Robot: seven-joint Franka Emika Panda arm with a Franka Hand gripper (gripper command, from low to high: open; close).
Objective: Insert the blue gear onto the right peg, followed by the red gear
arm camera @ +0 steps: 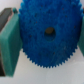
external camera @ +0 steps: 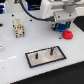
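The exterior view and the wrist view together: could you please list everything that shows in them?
blue gear: one, bright blue, held between the hand's pads, above the table near the red gear.
red gear: one, red, on the table at the exterior view's right.
grey plate: one, grey with a black edge, on the table toward the front.
pegs: two, dark, upright on the plate; the right peg stands bare.
beige block: one, beige and white, on the table at the exterior view's left.
table: one, white.
hand: one, white arm with teal pads, shut on the blue gear.
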